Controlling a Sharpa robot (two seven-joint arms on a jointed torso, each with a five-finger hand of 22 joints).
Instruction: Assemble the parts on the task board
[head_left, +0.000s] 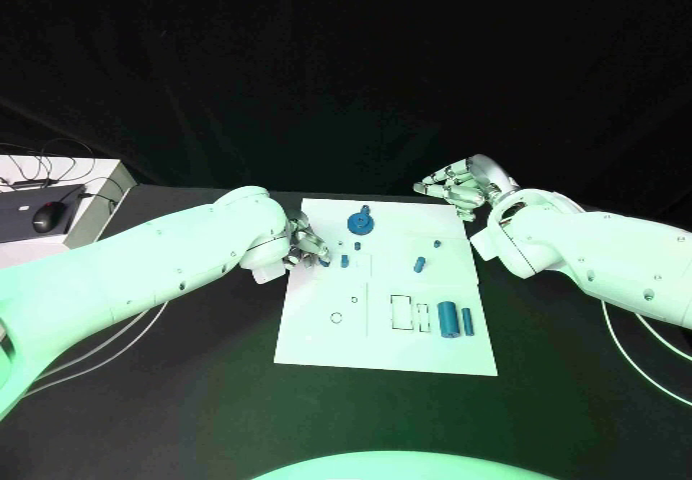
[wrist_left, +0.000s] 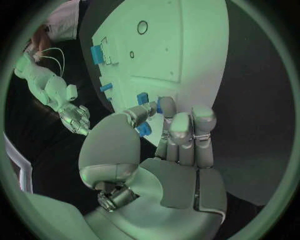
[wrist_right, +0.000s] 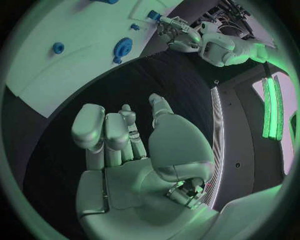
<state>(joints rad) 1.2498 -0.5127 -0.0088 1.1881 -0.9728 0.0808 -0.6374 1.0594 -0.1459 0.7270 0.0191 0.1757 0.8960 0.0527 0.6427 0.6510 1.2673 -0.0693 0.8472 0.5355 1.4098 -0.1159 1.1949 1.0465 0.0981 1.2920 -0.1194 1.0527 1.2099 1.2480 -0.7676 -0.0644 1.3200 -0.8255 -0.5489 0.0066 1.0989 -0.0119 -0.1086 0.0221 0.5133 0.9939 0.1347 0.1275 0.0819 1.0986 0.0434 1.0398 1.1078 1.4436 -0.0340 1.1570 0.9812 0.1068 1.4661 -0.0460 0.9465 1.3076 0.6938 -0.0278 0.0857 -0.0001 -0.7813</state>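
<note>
left hand (head_left: 303, 245) fingers (wrist_left: 181, 127) curled at the board's (head_left: 389, 345) left edge, pinching a small blue part (wrist_left: 166, 105); grip mostly hidden in head view. right hand (head_left: 462, 185) off the board's far right corner, fingers loosely bent, holding nothing. gear-like part (head_left: 361, 221) near the board's far edge, cylinders (head_left: 449, 320) toward its near right.

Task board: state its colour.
White; the task board shows best in the head view.
</note>
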